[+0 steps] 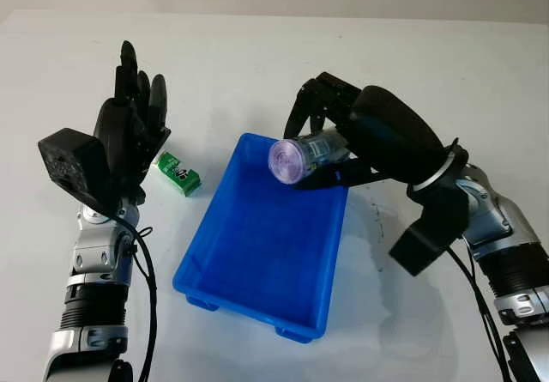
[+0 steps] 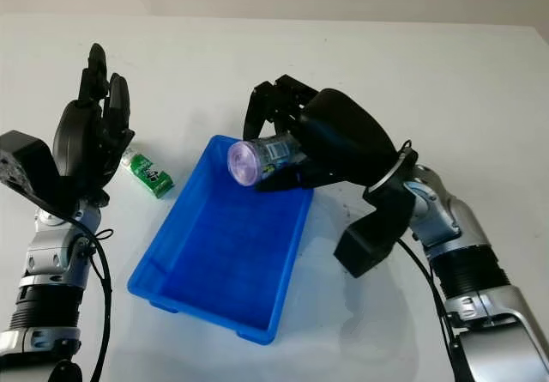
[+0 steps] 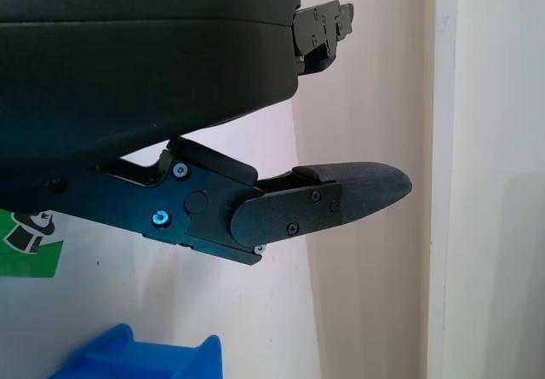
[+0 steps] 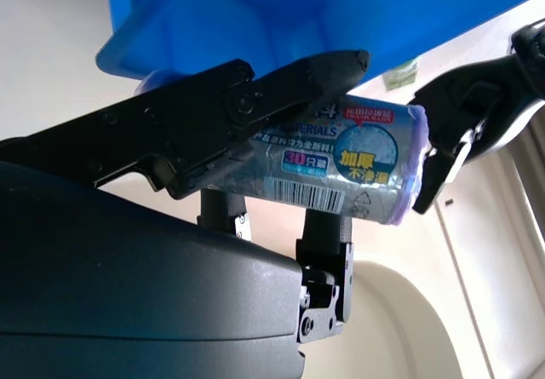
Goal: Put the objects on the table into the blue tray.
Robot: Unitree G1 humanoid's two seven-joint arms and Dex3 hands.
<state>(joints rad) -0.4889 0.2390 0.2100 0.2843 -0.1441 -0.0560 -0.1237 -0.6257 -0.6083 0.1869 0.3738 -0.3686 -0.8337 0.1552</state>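
My right hand (image 1: 319, 146) is shut on a clear cylindrical roll with a purple end (image 1: 300, 157) and holds it above the far end of the blue tray (image 1: 223, 266). In the right wrist view the roll (image 4: 358, 170) lies across my fingers (image 4: 255, 106) with its printed label facing the camera. A small green packet (image 1: 178, 174) lies on the white table just left of the tray. My left hand (image 1: 130, 120) is open, raised upright beside the green packet, and holds nothing. A corner of the green packet (image 3: 30, 243) sits behind my left hand's shell.
The tray's inside holds nothing that I can see. The white table (image 1: 257, 56) stretches far behind both hands. A faint dark scuff (image 1: 376, 219) marks the table right of the tray.
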